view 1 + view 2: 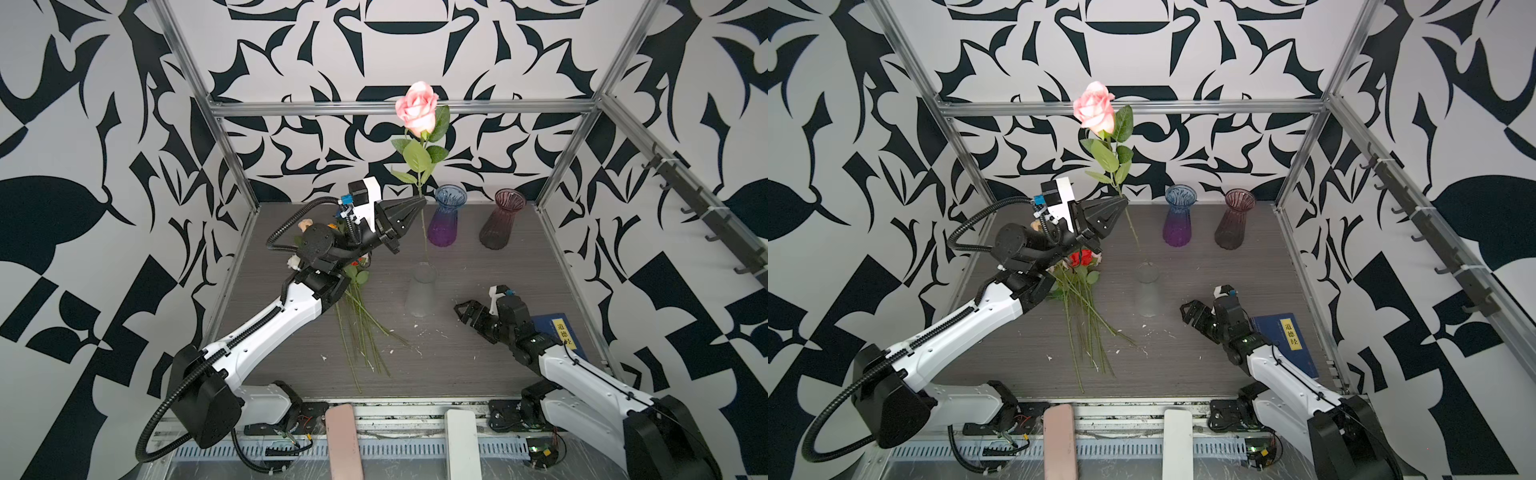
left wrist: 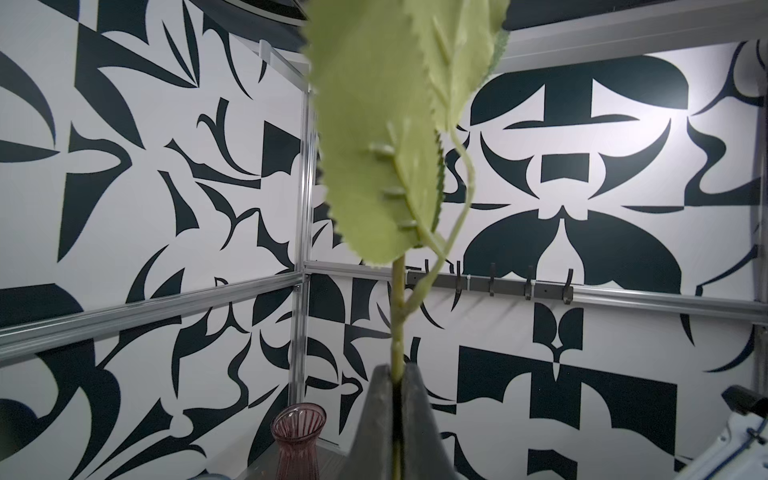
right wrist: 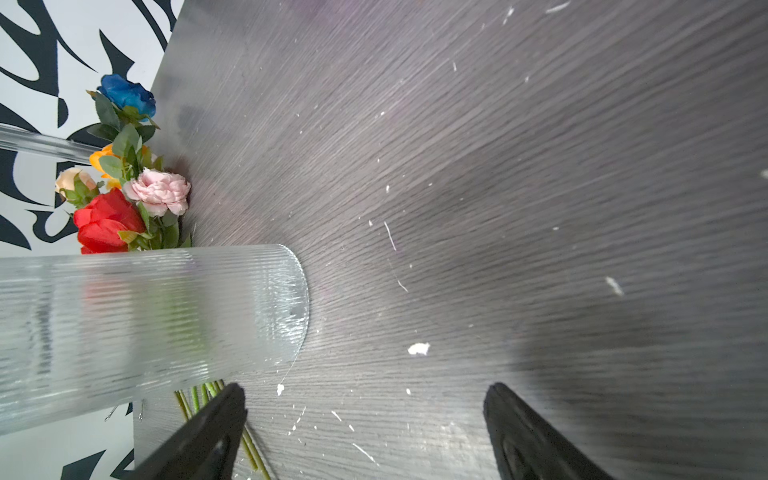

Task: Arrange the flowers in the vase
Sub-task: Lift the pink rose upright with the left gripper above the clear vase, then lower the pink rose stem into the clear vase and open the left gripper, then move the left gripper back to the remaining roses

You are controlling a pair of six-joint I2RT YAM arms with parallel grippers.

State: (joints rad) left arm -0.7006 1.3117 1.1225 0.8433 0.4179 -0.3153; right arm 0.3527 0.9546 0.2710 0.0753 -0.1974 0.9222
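My right end effector (image 1: 464, 312) is at 4 o'clock, low over the counter (image 1: 457, 365). Its jaws are wide apart and hold nothing. It sits just beside the vase (image 1: 422, 291), and I can't see any contact. A book (image 1: 559, 332) lies under that arm, also at 4.

The bunch (image 1: 361, 328) lies flat at 8 o'clock, stem ends toward 6, heads toward 10 and partly under my left arm. The right wrist view shows red, pink, orange, cream and blue heads.

The vase is clear ribbed glass, upright near centre, with nothing in it.

My left end effector (image 1: 420, 202) is raised, just past centre toward 12. Its jaws are together, clamped on the stem of the rose (image 1: 417, 108). The stem is roughly upright with the pink head high. The lower end hangs just above the vase mouth; I judge it isn't in yet.

The blue vase (image 1: 446, 216) and maroon vase (image 1: 500, 220) are at 12 to 1, both empty.

Progress is early: one flower is lifted and roughly lined up, none is placed. Left to do:
- lower the rose in
- let go
- take the bunch stem by stem
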